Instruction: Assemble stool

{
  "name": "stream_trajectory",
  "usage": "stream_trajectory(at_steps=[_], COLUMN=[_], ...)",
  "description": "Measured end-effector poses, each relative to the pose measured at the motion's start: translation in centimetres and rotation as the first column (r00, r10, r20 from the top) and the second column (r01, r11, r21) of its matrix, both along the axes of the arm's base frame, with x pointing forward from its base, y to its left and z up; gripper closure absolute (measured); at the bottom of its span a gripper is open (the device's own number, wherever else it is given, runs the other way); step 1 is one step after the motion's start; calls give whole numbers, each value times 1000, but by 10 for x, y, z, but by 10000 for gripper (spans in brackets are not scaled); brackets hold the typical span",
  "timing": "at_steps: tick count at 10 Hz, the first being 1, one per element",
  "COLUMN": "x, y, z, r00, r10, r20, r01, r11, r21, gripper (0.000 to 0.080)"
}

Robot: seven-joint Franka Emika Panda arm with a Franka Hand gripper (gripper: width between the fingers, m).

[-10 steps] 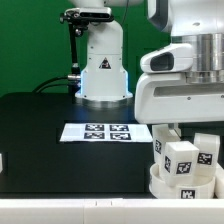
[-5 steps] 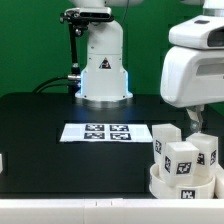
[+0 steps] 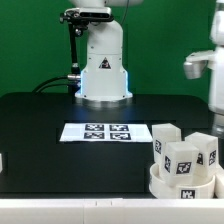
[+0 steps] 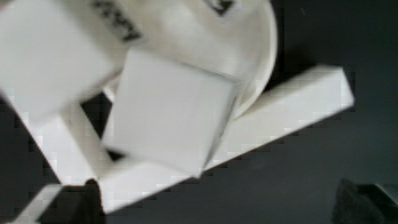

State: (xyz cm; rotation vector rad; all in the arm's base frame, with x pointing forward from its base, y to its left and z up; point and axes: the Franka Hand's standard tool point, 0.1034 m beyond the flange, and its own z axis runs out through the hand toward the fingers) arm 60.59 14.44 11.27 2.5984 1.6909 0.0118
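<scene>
Stool (image 3: 183, 165) sits at the table's (image 3: 40, 130) front corner on the exterior view's right: round seat (image 3: 182, 184) flat on the surface, three square legs (image 3: 184, 158) standing upright out of it, tags facing the camera. All three legs look seated, so assembly is probably at or near its last step.

Change: a second ago the arm (image 3: 208, 62) hung low right over the legs; half a second ago it was higher; now only a piece shows at the exterior view's right edge, reaching down to about the height of the leg tops. Reads as a release and retreat, nothing carried.

Gripper (image 4: 217, 200): wrist view shows two dark fingertips (image 4: 64, 203) spread wide, nothing between them, looking down on the seat and legs.

Room: stool is close to the front and right edges, little margin there. The marker board (image 3: 107, 132) lies mid-table, just beside the stool. The rest of the black surface toward the exterior view's left is open. The robot base (image 3: 104, 68) is at the back edge.
</scene>
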Motion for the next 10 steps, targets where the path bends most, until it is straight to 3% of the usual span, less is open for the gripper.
stream_trajectory(at_steps=[1, 3, 4, 6, 10], x=[-7, -5, -4, -7, -7], y=[-11, -11, -16, -26, -37], z=[0, -2, -5, -20, -39], r00=[998, 978, 906, 760, 656], r10=[67, 209, 423, 646, 748], r20=[-4, -9, -27, -70, -100], r01=[-67, -210, -424, -649, -752], r11=[998, 977, 905, 760, 659], r21=[-15, -26, -42, -37, -12], gripper=[150, 150, 150, 150, 150])
